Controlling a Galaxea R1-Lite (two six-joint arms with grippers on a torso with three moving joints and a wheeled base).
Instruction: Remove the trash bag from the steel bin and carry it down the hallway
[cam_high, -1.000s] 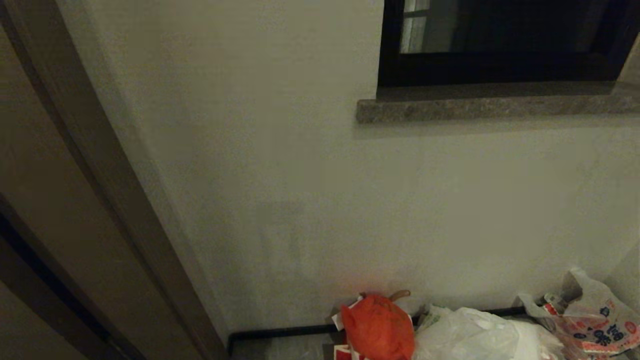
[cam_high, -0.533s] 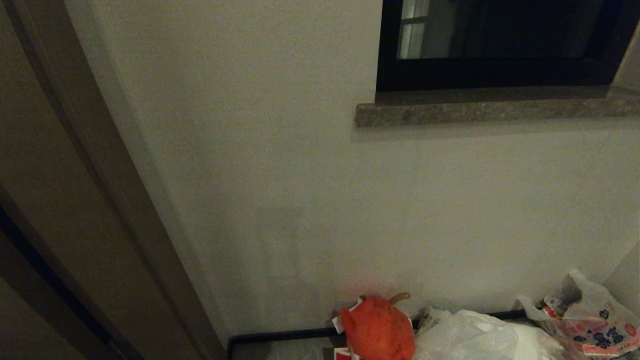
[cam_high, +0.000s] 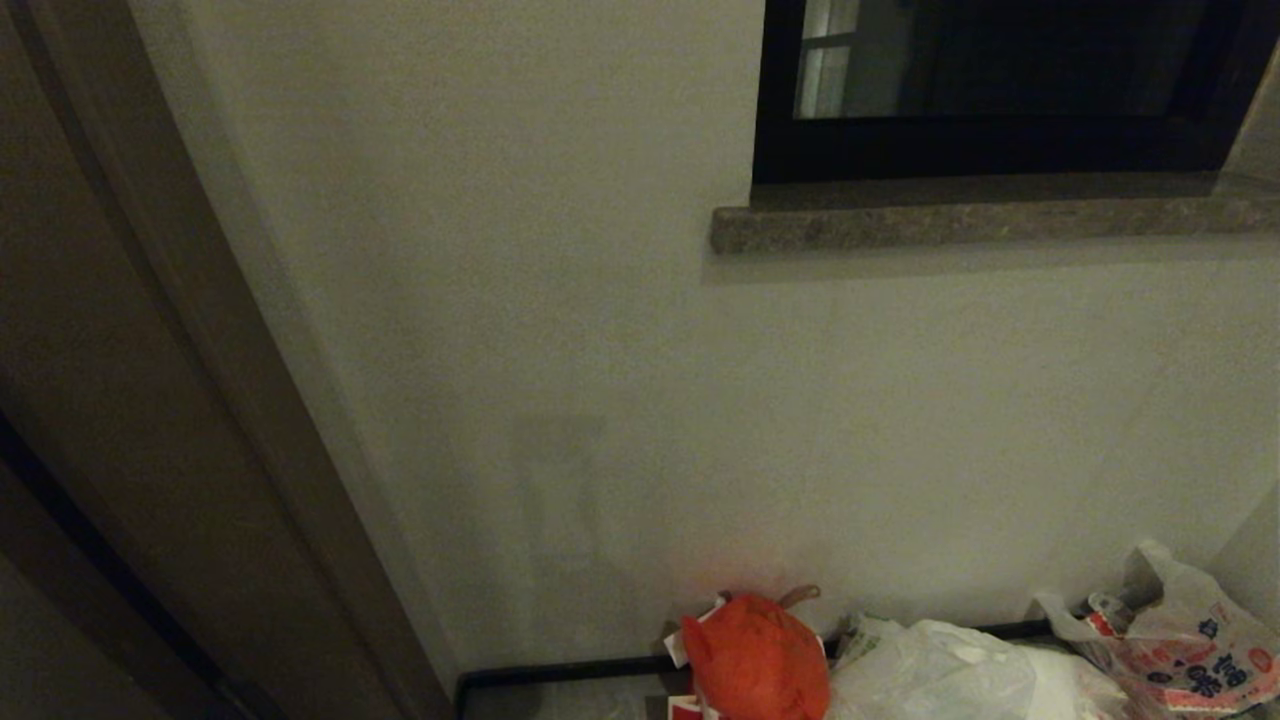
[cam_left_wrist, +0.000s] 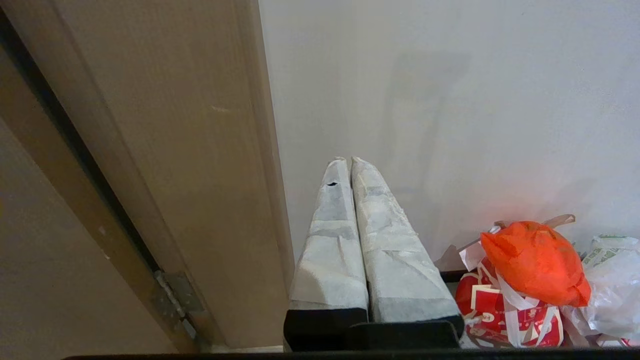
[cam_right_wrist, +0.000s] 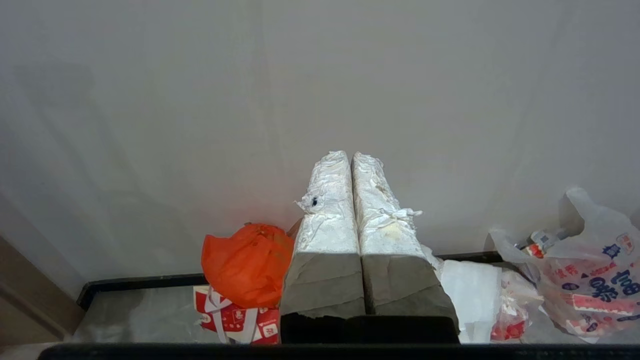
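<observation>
three bags sit on the floor by the wall: one orange bag (cam_high: 756, 655), one whitish bag (cam_high: 940, 672), one printed bag (cam_high: 1185, 640). no steel bin showing. left gripper (cam_left_wrist: 348, 161) and right gripper (cam_right_wrist: 349, 155) jaws both closed, empty.

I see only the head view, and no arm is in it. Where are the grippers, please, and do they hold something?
Observer: The left gripper is shut and empty. It points at the wall, close beside the wooden door frame.
Operator: And the right one?
Observer: The right gripper is also shut and empty, pointing at the same wall above the bags.
Operator: What lies under the orange bag?
Observer: Under the orange bag sits a red-and-white printed bag with white handles.
</observation>
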